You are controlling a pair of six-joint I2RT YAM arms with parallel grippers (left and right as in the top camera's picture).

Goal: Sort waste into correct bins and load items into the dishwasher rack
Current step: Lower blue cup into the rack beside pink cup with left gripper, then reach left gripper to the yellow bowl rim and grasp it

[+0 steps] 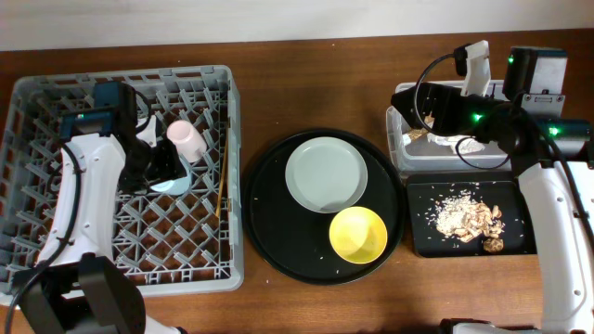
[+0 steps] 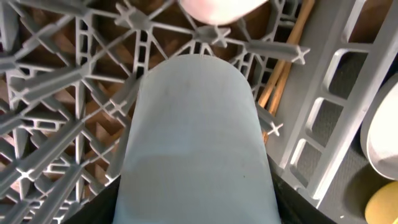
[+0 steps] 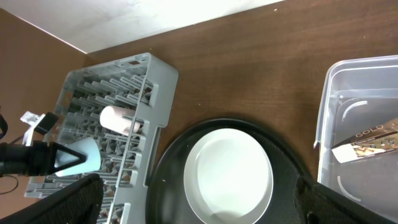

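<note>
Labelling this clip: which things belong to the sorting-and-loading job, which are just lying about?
Job: dishwasher rack, pink cup, blue cup, chopsticks, plate, yellow bowl, clear tub, wrapper, rectangular black tray, food scraps.
Lying about: round black tray.

Bright, even light; left-wrist close-up slightly blurred.

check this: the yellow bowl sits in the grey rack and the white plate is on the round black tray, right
Not quite. The yellow bowl is not in the grey rack; it sits on the round black tray, beside the white plate. The overhead view shows this plainly.
</note>
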